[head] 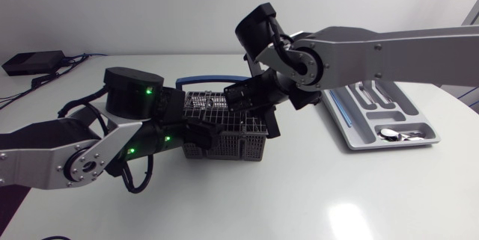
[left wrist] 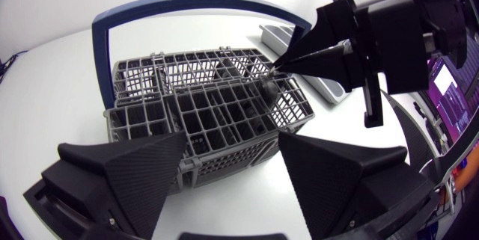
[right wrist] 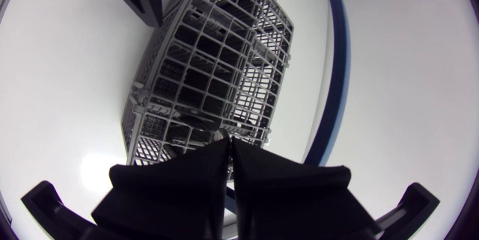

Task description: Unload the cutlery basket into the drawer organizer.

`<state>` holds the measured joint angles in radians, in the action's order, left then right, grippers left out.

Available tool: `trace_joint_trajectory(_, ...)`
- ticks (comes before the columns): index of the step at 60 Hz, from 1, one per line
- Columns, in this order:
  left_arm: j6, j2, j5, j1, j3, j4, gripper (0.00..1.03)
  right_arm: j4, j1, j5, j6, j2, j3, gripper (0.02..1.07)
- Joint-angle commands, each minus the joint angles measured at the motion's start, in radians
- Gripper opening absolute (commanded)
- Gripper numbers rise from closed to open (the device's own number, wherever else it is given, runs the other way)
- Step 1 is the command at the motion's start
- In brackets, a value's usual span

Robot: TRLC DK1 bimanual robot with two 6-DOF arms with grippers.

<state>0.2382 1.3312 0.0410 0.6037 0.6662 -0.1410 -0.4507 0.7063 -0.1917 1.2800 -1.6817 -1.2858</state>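
Observation:
The grey wire cutlery basket [head: 224, 137] with a blue handle [head: 203, 79] stands mid-table. My right gripper [head: 268, 126] hangs over the basket's right end. In the left wrist view its tips [left wrist: 278, 64] are shut on the top of a thin dark piece of cutlery [left wrist: 267, 87] standing in a cell. What kind of piece it is stays hidden. In the right wrist view the right gripper [right wrist: 229, 144] has its fingers pressed together above the basket [right wrist: 202, 83]. My left gripper [head: 196, 134] sits at the basket's left end, wide open [left wrist: 232, 146], holding nothing. The grey drawer organizer [head: 374, 94] lies at the right.
Several pieces of cutlery [head: 400, 134] lie in the organizer's near compartment. The basket's blue handle [left wrist: 187, 4] arches over it beyond the left gripper. Bare white table spreads in front of the basket and organizer.

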Motion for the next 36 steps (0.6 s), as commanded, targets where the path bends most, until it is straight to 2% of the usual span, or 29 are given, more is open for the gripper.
trace_joint_trajectory(1, -0.007, -0.012, 0.0, 0.011, -0.024, -0.012, 0.86, 0.021, 0.013, -0.008, -0.019, 0.031, 0.031, 0.08)
trace_joint_trajectory(36, -0.004, -0.02, -0.024, 0.041, -0.028, -0.003, 0.86, 0.035, 0.027, -0.006, -0.051, 0.1, 0.037, 0.08)
